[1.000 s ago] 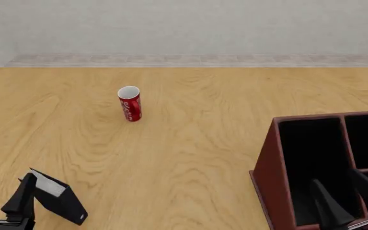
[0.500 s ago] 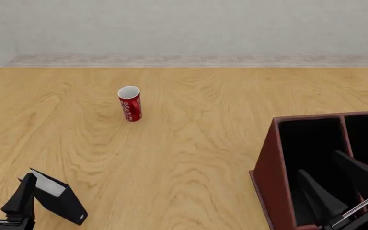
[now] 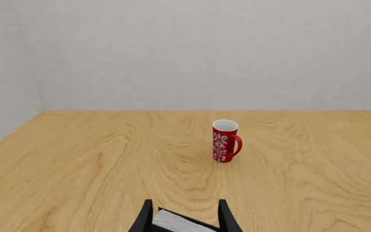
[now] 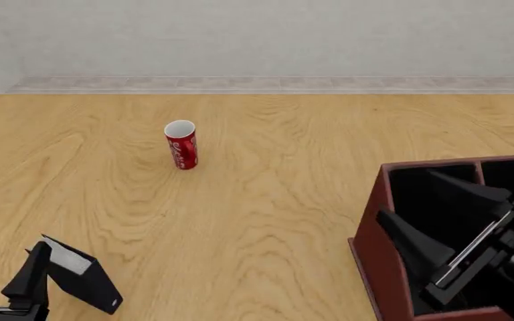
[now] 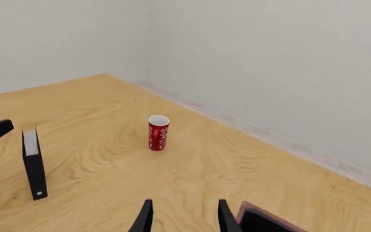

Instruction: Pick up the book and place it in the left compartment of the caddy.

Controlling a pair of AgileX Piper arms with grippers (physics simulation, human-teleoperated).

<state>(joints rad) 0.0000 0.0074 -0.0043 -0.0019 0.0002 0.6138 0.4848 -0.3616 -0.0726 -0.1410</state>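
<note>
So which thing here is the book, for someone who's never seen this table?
Start at the big reddish-brown caddy on the near right, then cross to the table's near left corner. The book stands there beside the left gripper: thin, black, white page edge, unlike the round red cup farther back.

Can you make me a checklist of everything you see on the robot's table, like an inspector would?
Surface: wooden table, light grain, bare where visible.
Book: black covers, white page edge, standing upright on the near left of the table, outside the caddy.
Caddy: dark reddish-brown box with black lining, near right; the left compartment has no book in it.
Clutter: red cup with white pattern, upright, alone mid-table; the left wrist view shows a handle.
Left gripper: open, low beside the book; whether it touches is unclear.
Right gripper: open, holding nothing, over the caddy.
Cables: nothing seen.
Surroundings: plain pale wall with a baseboard strip behind the table.
</note>
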